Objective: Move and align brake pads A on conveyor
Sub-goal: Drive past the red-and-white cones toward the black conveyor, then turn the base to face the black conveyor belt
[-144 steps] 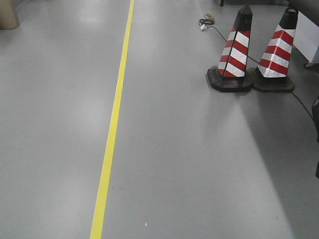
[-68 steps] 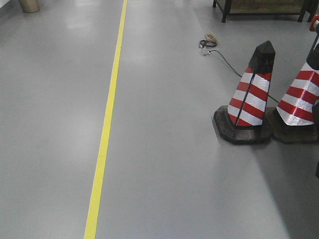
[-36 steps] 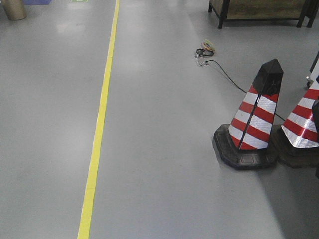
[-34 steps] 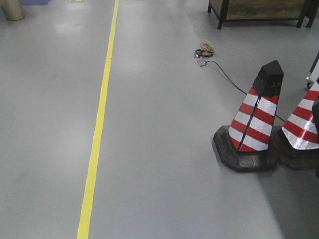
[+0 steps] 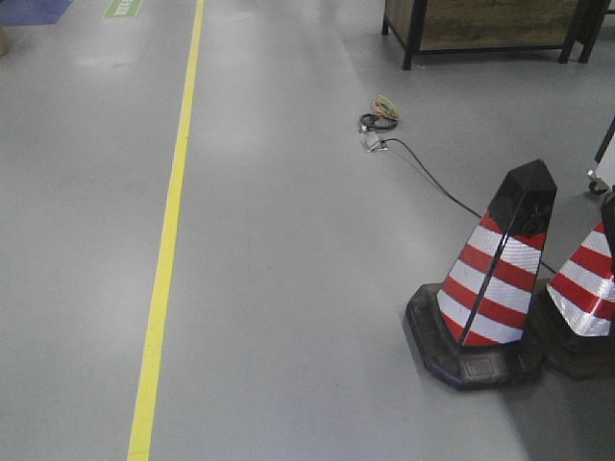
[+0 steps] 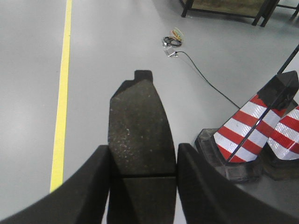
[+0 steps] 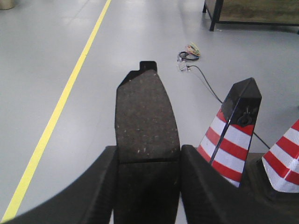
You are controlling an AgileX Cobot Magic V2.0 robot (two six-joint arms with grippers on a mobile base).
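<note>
Front view: a yellow line [image 5: 163, 279] and cones [image 5: 495, 279] were seen on the floor [image 5: 288, 288]. Left wrist view: a pad [image 6: 138, 121] was clamped between the jaws of the left gripper [image 6: 143, 154], seemingly above the floor. Right wrist view: a second pad [image 7: 145, 107] was clamped likewise in the right gripper [image 7: 148, 151].

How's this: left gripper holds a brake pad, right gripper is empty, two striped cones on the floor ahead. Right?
No: the right gripper is not empty; it too holds a brake pad, as the right wrist view shows. The rest stands.
</note>
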